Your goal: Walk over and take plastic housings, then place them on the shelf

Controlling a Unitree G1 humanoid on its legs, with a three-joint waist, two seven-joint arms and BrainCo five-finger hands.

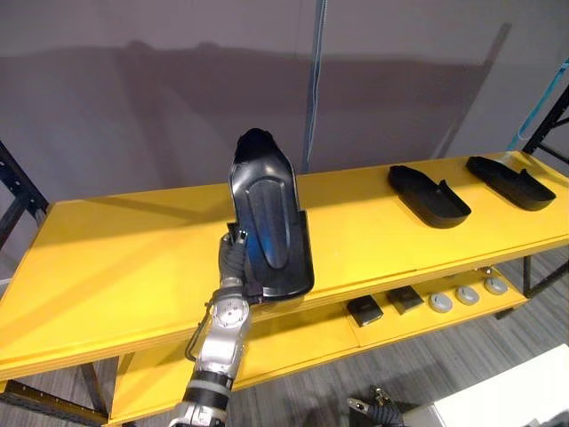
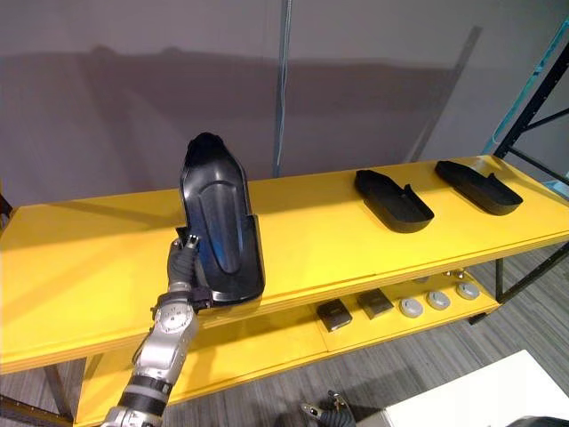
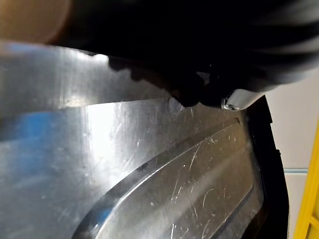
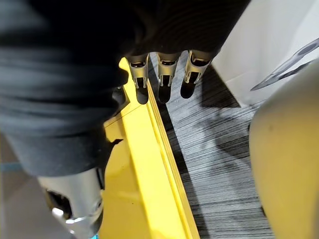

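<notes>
My left hand [image 1: 233,260] is shut on the lower end of a long black plastic housing [image 1: 267,209], holding it nearly upright above the front middle of the yellow shelf board [image 1: 107,267]. The left wrist view has the housing's glossy, scratched surface [image 3: 174,174] up close, with a dark fingertip [image 3: 199,92] pressed on it. Two more black housings [image 1: 428,196] [image 1: 510,182] lie flat on the board at the right. My right hand [image 4: 164,74] hangs low with relaxed fingers and holds nothing, beside a yellow shelf edge [image 4: 149,164] and above the floor.
The lower yellow shelf [image 1: 293,342] carries two small black boxes [image 1: 364,310] and three grey round discs [image 1: 467,294]. A grey wall stands behind the rack. Dark rack uprights [image 1: 18,191] stand at both ends. A white surface [image 1: 511,396] lies at the lower right.
</notes>
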